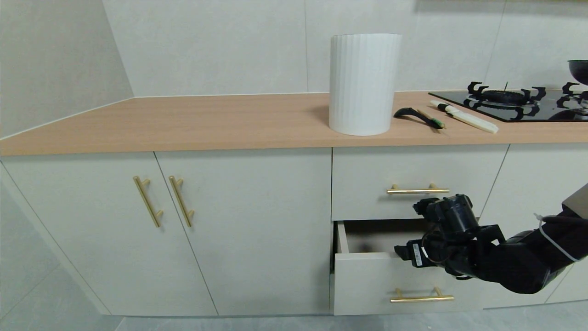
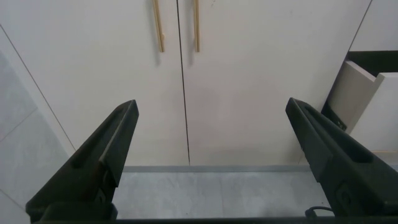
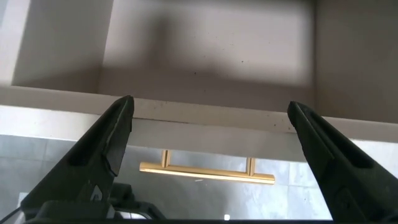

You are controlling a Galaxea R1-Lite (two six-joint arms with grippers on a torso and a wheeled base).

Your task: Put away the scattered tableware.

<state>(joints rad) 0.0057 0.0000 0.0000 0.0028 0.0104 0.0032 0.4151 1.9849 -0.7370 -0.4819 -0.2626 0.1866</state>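
Observation:
On the wooden countertop (image 1: 206, 122), right of a tall white ribbed container (image 1: 364, 84), lie a black-handled utensil (image 1: 415, 115) and a long white utensil with a dark band (image 1: 464, 116). Below them the lower drawer (image 1: 367, 276) stands pulled out, and its inside (image 3: 211, 56) looks bare. My right gripper (image 1: 413, 229) hovers open over the drawer's front edge (image 3: 199, 124), holding nothing; its fingers (image 3: 210, 106) spread wide above the gold handle (image 3: 205, 174). My left gripper (image 2: 211, 106) is open and empty, low in front of the double cabinet doors (image 2: 249, 81).
A black gas hob (image 1: 510, 103) sits at the counter's right end with a dark pot (image 1: 579, 69) on it. The upper drawer (image 1: 415, 184) is closed. Two gold handles (image 1: 163, 200) mark the double doors on the left. The open drawer's side (image 2: 373, 93) juts out near my left gripper.

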